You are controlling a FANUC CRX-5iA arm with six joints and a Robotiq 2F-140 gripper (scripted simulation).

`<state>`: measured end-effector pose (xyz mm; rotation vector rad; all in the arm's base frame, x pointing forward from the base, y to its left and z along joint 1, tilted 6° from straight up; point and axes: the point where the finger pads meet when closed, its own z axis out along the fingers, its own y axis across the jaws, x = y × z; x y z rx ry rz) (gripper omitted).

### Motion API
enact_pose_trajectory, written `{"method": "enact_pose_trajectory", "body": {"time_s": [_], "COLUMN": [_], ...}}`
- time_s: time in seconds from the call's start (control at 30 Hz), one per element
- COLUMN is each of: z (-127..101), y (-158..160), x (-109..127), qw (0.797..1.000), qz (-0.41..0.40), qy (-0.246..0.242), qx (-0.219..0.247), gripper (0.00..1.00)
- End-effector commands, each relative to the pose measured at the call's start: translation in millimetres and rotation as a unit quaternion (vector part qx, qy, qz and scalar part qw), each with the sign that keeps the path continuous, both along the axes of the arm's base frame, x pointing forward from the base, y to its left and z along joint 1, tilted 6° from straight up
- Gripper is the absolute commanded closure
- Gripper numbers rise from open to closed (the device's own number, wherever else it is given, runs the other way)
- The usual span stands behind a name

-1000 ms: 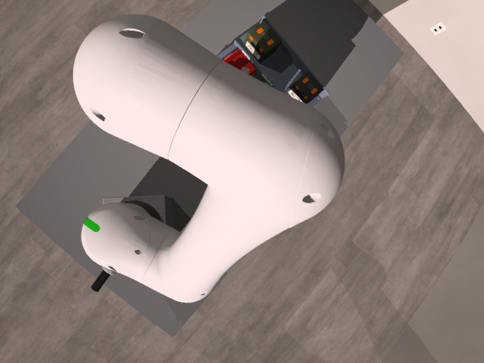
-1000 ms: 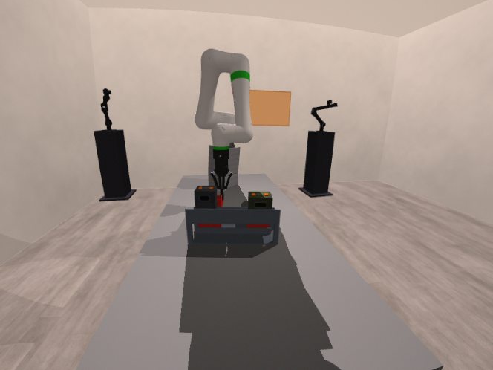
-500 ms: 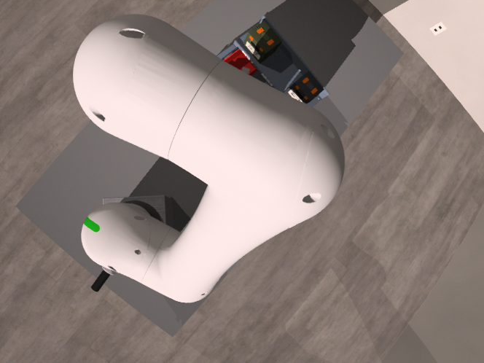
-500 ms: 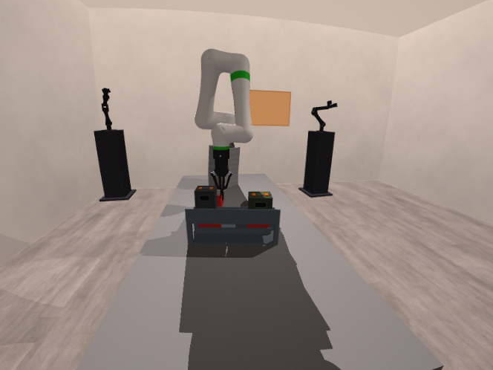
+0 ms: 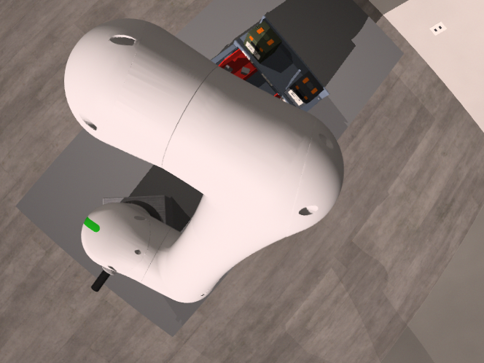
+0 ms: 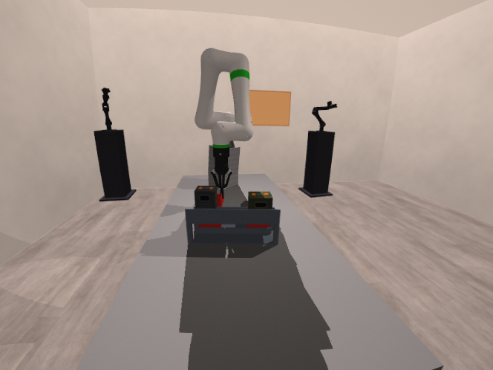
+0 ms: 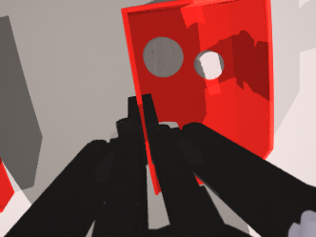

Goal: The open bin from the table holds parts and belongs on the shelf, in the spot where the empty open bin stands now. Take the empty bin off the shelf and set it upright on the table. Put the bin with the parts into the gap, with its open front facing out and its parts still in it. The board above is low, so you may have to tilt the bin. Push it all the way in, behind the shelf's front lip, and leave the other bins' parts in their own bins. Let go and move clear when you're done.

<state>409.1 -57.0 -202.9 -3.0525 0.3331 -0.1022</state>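
The black gripper [image 7: 148, 108] is pinched nearly shut on the thin left wall of the red bin [image 7: 228, 79], one finger [image 7: 134, 108] outside and the other inside. The bin, holding two round parts, sits on the grey table [image 6: 361, 304] just behind the shelf [image 6: 232, 224].

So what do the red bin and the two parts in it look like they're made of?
Red bin: probably glossy plastic, uniform saturated red, thin wall pinched by the gripper. Grey disc: matte, maybe metal, faintly streaked. Pale ring: whitish, material unclear.
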Motion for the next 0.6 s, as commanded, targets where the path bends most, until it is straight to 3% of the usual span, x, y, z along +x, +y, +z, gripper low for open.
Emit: {"method": "enact_pose_trajectory", "body": {"time_s": [0.0, 0.23, 0.57], "z": [6.3, 21.3, 22.2], "y": [-0.5, -1.4, -1.5], "x": [0.1, -1.0, -1.1], "qw": [1.000, 1.000, 1.000], "qz": [0.000, 0.000, 0.000], "qy": [-0.001, -0.001, -0.001], "qx": [0.000, 0.000, 0.000], "gripper": [0.90, 0.90, 0.90]}}
